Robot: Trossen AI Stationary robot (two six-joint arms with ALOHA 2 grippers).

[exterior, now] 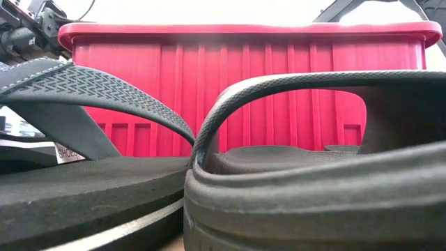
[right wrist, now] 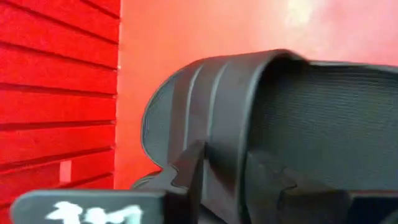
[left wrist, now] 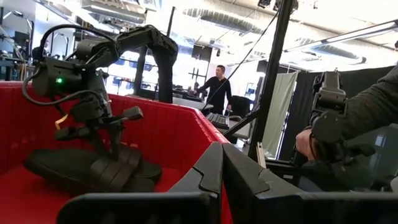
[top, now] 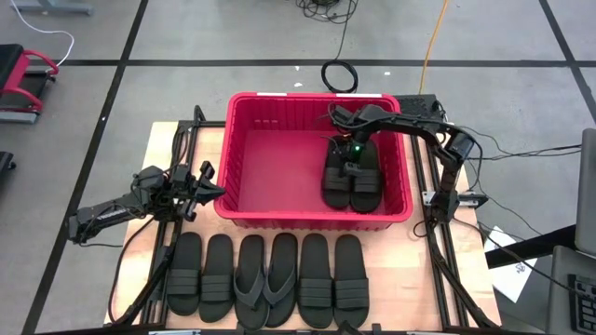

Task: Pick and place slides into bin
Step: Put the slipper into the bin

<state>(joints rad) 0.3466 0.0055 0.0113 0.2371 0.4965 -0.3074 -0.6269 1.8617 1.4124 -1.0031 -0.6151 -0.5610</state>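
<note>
The red bin [top: 244,200] stands at the table's middle. Two black band-strap slides [top: 352,179] lie side by side on its floor, against its right wall. My right gripper [top: 350,164] reaches down into the bin over their straps and is open; the left wrist view shows its fingers [left wrist: 102,123] apart above the slides [left wrist: 93,168]. Several more slides [top: 321,270] lie soles-down in a row at the table's near edge, with two flip-flops [top: 265,279] among them. My left gripper [top: 207,182] waits shut outside the bin's left wall. My right gripper comes from above, slanting down. One finger [right wrist: 186,171] stands outside the band strap [right wrist: 217,118] of a slide and the other [right wrist: 283,186] under its arch. The slide rests sole-down on the bin floor. Whether a finger touches the strap, I cannot tell.
The bin's left half [top: 275,154] holds nothing. A coiled cable [top: 340,74] lies on the floor beyond the bin. The left wrist view shows a person [left wrist: 219,87] standing in the room and another person's hand [left wrist: 309,143] at the right.
</note>
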